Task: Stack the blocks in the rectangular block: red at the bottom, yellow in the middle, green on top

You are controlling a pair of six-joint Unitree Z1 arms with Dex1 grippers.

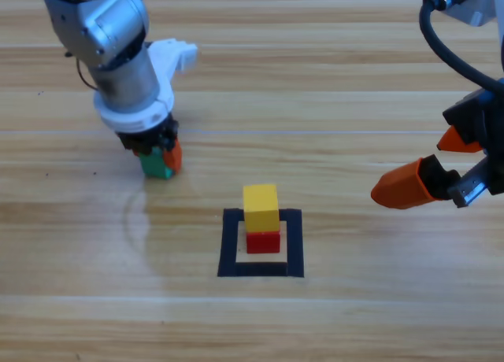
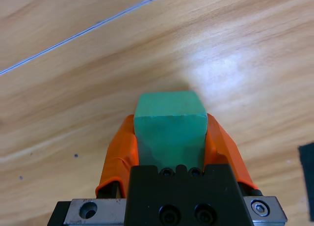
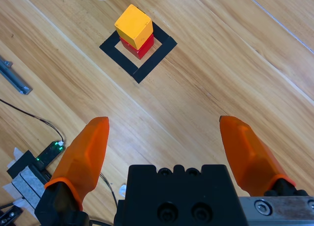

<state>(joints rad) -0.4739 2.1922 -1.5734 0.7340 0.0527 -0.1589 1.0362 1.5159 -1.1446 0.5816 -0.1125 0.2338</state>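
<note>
Your left gripper (image 1: 160, 156) sits low over the table (image 1: 354, 86), left of and beyond the tape square (image 1: 261, 271), with its orange jaws pinching the green cube (image 2: 169, 125). In the left wrist view you see a jaw pressed flat to each side of the cube, the green top face filling the gap between them. Whether the cube rests on the wood or hangs just off it, you cannot tell from these views.

Your yellow cube (image 1: 261, 208) sits on the red cube (image 1: 263, 241), and that pair stands inside the square, toward its far side. In the right wrist view the yellow one is turned slightly on the red.

Your right gripper (image 1: 441, 161) waits near the right edge, well apart from the stack, jaws spread wide with nothing between them. Its wrist view also shows a small circuit board (image 3: 47, 154) with a green light and thin cables at the lower left.
</note>
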